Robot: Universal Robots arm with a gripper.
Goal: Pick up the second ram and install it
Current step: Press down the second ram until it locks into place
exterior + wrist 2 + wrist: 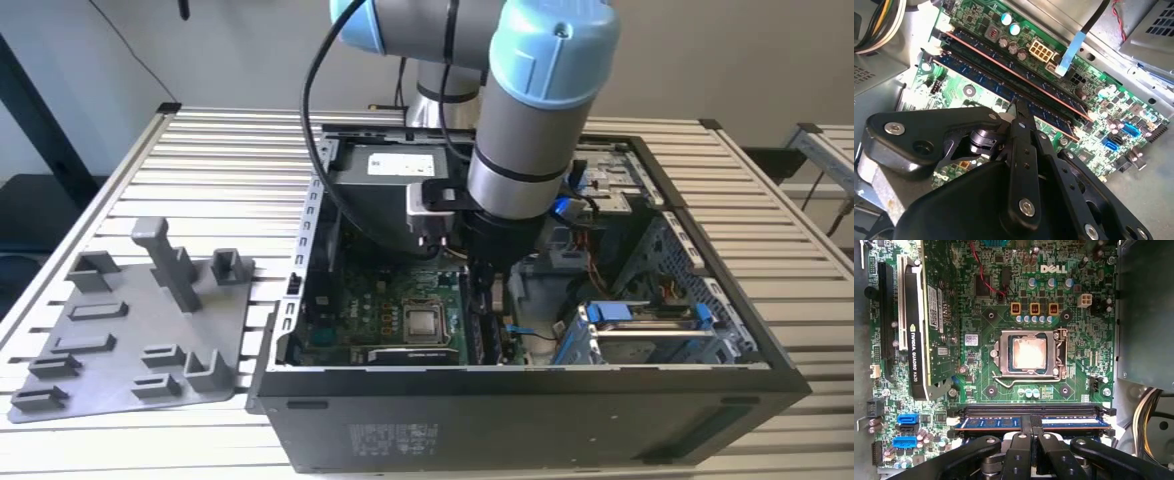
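My gripper point(1032, 421) is down inside the open computer case point(534, 385), over the memory slots at the edge of the green motherboard point(979, 325). Its two black fingers point(1021, 117) are shut tip to tip, with nothing between them. The tips rest on the top edge of the second ram point(1054, 121), a long blue stick lying along the black slot point(989, 423). Another long stick point(1004, 62) sits in the slot beside it. In the exterior view the gripper point(483, 285) hangs below the grey and blue arm, just above the dark slots point(489, 335).
A grey plastic tray point(134, 330) with upright posts lies on the slatted table at the exterior view's left. Inside the case are the processor socket point(1026, 352), a graphics card point(924, 330), a blue drive clip point(607, 312), the power supply point(387, 165) and loose cables point(884, 20).
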